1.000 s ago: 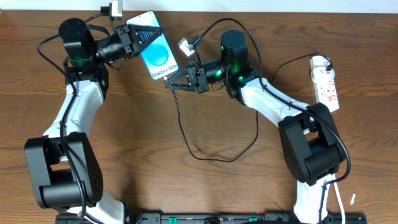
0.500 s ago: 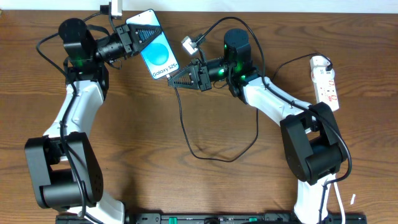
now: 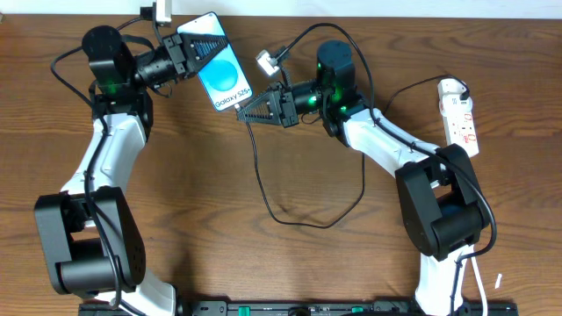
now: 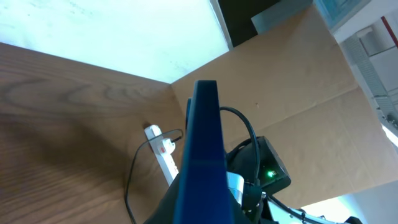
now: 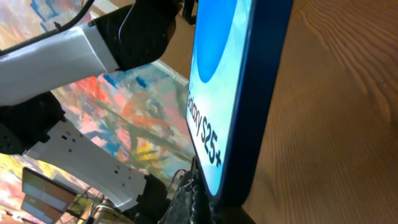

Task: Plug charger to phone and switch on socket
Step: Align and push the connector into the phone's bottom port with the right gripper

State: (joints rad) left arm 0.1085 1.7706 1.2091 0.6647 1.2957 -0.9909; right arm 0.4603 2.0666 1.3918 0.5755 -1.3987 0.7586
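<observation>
From my remote seat, most of what I see is a brown wooden table (image 3: 263,263) with grain running side to side, filling nearly the whole overhead view. A pale strip (image 3: 369,7) runs along its far edge. Near the front right corner a small white sliver (image 3: 497,282) lies on the wood; I cannot tell what it is. On the left wrist feed, a bright white wall (image 4: 112,31) stands behind the table and meets a tall sheet of brown cardboard (image 4: 298,81), with a dark opening (image 4: 245,15) above it. On the right wrist feed, a backdrop (image 5: 134,121) painted in orange, blue and green fills the background.
</observation>
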